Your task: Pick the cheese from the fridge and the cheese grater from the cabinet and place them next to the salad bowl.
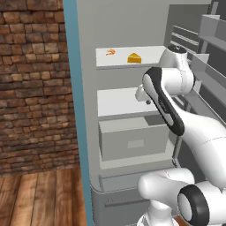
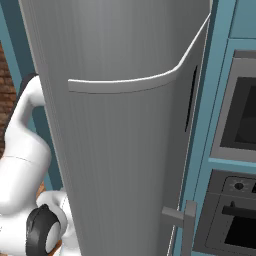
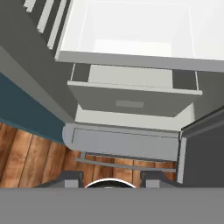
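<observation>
Gripper (image 3: 112, 180) at bottom of hand view, fingers apart, holding nothing. One open fridge (image 1: 132, 128), one grey drawer (image 1: 134, 140) mid-frame. One cheese (image 1: 134, 58) on top shelf, upper centre, beside one orange shrimp-like item (image 1: 111, 52). Wood floor (image 1: 39, 198), brick wall (image 1: 31, 84) left.

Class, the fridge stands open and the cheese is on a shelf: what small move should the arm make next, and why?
Probably raise the hand toward the top shelf and keep it open. The cheese lies up there beside a small orange item, untouched, while the hand looks down at the grey drawer and wooden floor, open and holding nothing.
</observation>
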